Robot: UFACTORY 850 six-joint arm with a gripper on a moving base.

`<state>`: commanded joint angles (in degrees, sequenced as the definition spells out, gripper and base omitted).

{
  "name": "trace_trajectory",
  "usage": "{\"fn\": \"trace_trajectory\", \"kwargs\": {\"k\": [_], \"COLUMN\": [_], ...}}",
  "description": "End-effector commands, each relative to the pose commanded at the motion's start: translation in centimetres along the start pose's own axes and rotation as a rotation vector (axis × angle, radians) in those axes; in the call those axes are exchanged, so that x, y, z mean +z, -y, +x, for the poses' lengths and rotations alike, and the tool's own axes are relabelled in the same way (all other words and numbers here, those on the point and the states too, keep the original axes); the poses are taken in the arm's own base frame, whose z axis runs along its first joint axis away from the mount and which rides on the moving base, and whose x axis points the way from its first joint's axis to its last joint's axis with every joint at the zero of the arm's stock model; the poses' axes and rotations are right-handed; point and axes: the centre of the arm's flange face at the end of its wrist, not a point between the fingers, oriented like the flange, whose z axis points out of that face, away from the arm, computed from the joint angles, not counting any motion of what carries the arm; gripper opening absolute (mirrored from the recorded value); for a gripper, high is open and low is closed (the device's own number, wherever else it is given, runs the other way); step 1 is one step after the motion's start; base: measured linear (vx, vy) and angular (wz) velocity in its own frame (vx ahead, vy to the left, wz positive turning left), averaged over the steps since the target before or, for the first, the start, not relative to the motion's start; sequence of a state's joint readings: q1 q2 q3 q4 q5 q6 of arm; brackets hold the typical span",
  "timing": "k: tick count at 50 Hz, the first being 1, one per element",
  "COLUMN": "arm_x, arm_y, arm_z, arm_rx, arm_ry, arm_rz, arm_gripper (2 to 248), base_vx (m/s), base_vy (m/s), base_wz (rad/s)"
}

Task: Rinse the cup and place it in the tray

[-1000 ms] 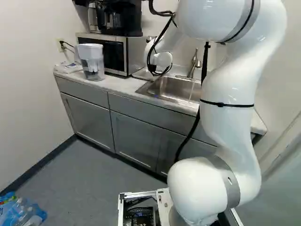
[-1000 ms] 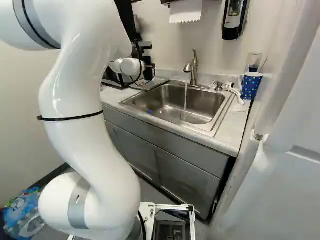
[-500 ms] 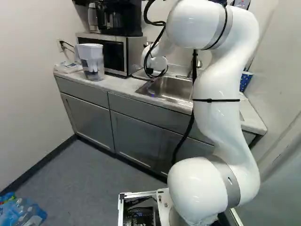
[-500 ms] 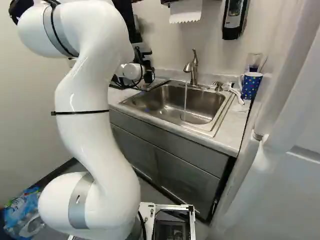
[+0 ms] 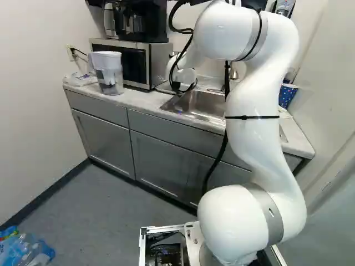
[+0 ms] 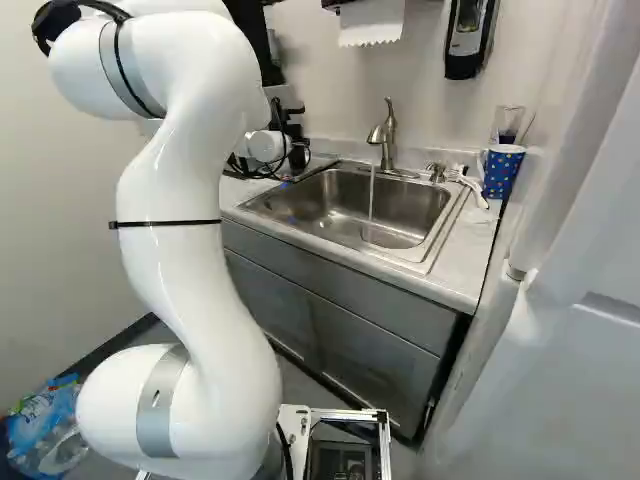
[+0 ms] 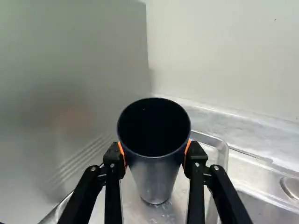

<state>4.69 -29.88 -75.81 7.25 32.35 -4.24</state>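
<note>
Well, the jaws pinch 1 upright cup [image 7: 155, 175], dark inside, in or just over the tray [image 7: 225, 155].

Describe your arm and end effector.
The arm is glossy white with bulging, rounded joints, grey bands, thin black straps and black cabling looping outside it. The end effector is black, with two jointed fingers, small silvery screws and orange pads.

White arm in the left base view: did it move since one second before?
Yes. The upper part of the white arm has shifted to this view's left against the sink; the blue dotted cup, in sight before, still shows.
</note>
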Motion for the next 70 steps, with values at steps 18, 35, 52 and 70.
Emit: {"fn": "trace_trajectory", "kwargs": {"k": [18, 35, 52, 70], "arm_x": [-0.01, -0.01, -0.01, -0.01], "arm_y": [0.02, 0.03, 0.03, 0.03], "arm_z": [-0.31, -0.34, -0.34, -0.34], "arm_rx": [0.0, 0.0, 0.0, 0.0], "arm_ry": [0.035, 0.038, 0.038, 0.038], "arm_rz": [0.003, 0.003, 0.003, 0.003], "arm_gripper": [126, 126, 150, 247], "base_vx": [0.0, 0.0, 0.0, 0.0], "base_vy": [0.0, 0.0, 0.0, 0.0], "base_wz": [0.0, 0.0, 0.0, 0.0]}}
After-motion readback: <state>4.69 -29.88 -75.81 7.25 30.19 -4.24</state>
